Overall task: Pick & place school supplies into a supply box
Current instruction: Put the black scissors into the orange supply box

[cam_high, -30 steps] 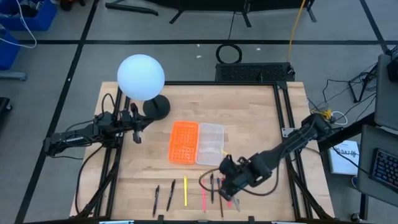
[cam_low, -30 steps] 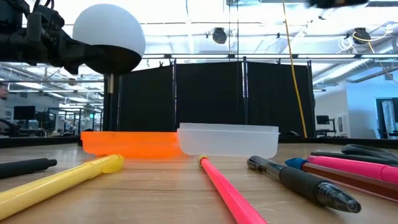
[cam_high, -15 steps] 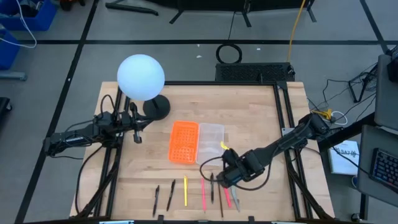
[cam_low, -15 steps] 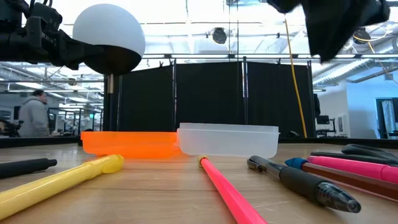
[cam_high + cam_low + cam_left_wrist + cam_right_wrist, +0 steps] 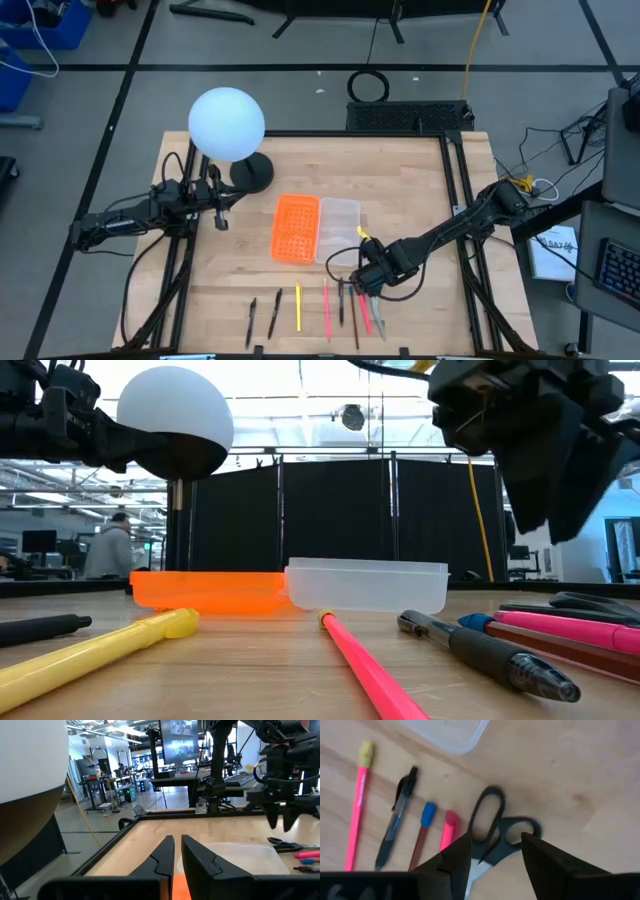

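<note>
Just above the near row of supplies, the right hand (image 5: 366, 283) hangs with its fingers spread and nothing between them. In the right wrist view the scissors (image 5: 492, 827) lie on the table directly under that gap, their two black handle loops showing between the dark fingers. Their long axis runs roughly along the row of pens, loops toward the supply box (image 5: 315, 230). Beside the scissors lie a pink marker (image 5: 447, 831), a blue-capped pen (image 5: 422, 834), a black pen (image 5: 397, 817) and a pink pencil (image 5: 357, 802), all roughly parallel, the marker nearly touching one loop.

The coming move likely turns on a straight descent. The fingers straddle the handles across their width, so closing should catch the loops, though the marker is near enough to be nudged.

The right arm reaches in low from the table's right edge and is by far the nearer. The left hand (image 5: 215, 200) waits well apart beside the white globe lamp (image 5: 227, 124), its fingers almost together and empty. The box sits mid-table, just beyond the scissors.
</note>
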Controlling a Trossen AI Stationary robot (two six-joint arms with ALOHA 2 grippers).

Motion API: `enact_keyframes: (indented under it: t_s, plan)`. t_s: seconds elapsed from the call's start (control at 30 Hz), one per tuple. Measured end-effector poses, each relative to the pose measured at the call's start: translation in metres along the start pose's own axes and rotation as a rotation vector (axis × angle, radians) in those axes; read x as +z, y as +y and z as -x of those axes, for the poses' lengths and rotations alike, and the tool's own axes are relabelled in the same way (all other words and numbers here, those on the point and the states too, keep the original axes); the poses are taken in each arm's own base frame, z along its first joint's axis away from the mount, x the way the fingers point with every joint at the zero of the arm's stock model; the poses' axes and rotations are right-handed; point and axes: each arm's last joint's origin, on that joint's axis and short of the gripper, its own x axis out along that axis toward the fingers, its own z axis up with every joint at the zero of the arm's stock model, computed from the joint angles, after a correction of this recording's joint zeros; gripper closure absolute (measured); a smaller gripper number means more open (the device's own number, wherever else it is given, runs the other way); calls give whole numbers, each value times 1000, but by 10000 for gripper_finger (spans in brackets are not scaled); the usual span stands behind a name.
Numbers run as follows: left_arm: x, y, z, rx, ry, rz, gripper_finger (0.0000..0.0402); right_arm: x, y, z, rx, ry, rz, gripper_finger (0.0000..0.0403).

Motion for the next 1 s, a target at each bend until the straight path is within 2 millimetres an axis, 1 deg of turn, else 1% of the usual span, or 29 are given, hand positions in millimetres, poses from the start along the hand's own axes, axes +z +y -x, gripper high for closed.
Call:
enact_keyframes:
  t_s: [0.27, 0.47, 0.7, 1.0]
  plan:
    - [0, 0, 0, 0, 2, 0, 360, 0, -1, -11, 41, 0, -12, 238]
    - [0, 0, 0, 0, 3, 0, 360, -2, -8, -28, 74, 15, -54, 238]
    - [0, 0, 0, 0, 3, 0, 360, -6, -23, -44, 19, 108, -115, 238]
    - [0, 0, 0, 1, 3, 0, 360, -6, -33, -52, -11, 102, -100, 238]
